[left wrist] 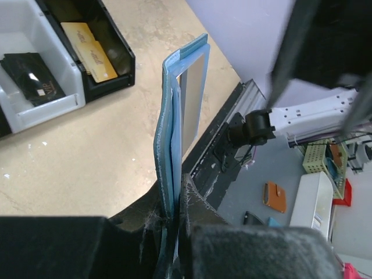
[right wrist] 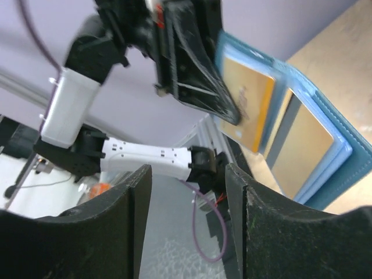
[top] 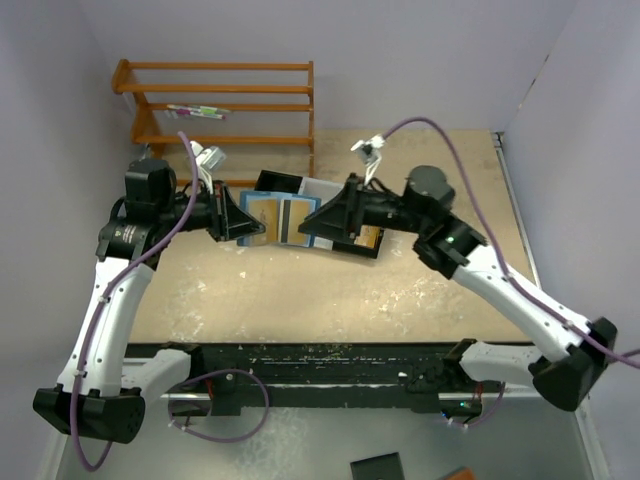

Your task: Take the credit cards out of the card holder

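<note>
The credit cards (right wrist: 247,107) sat in the pockets of the open blue card holder (right wrist: 349,156), a gold one beside a tan card (right wrist: 302,152), their long edges running along the raised panel. The left gripper (left wrist: 176,200) was clamped on one edge of the holder, keeping it upright above the table (left wrist: 87,151). The right gripper (right wrist: 186,171), jaws apart and empty, faced the pocket side from just beside it. The cards lay ahead and to the right of its fingers, which made it the likelier arm to pull. More gold cards (left wrist: 90,49) lay in the tray (left wrist: 52,110) behind.
</note>
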Controlling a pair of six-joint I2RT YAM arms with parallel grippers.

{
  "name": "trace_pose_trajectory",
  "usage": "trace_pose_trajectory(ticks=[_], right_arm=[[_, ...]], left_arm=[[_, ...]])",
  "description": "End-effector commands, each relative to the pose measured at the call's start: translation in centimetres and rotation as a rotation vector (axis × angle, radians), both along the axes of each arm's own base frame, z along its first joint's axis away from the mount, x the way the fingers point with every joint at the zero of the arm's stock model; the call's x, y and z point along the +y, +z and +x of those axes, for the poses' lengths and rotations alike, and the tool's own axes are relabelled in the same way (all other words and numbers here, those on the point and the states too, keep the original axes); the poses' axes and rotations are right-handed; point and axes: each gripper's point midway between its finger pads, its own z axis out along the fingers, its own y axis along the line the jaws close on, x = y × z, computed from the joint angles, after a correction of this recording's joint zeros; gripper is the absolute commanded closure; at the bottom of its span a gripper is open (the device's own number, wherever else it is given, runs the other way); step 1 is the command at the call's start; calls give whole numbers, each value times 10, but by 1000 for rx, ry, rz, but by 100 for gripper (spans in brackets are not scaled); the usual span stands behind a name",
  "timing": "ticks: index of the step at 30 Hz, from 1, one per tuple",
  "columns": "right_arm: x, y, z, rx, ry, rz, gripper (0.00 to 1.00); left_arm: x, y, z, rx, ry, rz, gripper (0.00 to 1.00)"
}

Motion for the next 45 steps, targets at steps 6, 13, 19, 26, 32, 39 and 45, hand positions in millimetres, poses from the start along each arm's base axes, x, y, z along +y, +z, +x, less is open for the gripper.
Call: trace_pose_trajectory(ticks=[6,13,19,26,32,39,45], right_arm=[[30,-12,-12,48,177,117,52],[33,-14,-14,63,210,150,57],[39,-7,-15,58,229,165,60],[48,-1,-16,50,245,168,64],[52,2,-19,49,259,180,67],[53,5,-9,48,194,176,59],[51,-4,12,24,63,89,60]], left_arm=[[-18,52,-34,-57,-248,-193,100],[-20,68,-54,-43,-355,-270,100],[-20,68,-58,-16,-378,-280,100],[-19,72,-64,-27,-389,-285,100],[-19,73,-66,-24,-395,-287,100],[-19,75,-70,-26,-406,-291,99],[-17,81,-80,-30,-442,-299,98]])
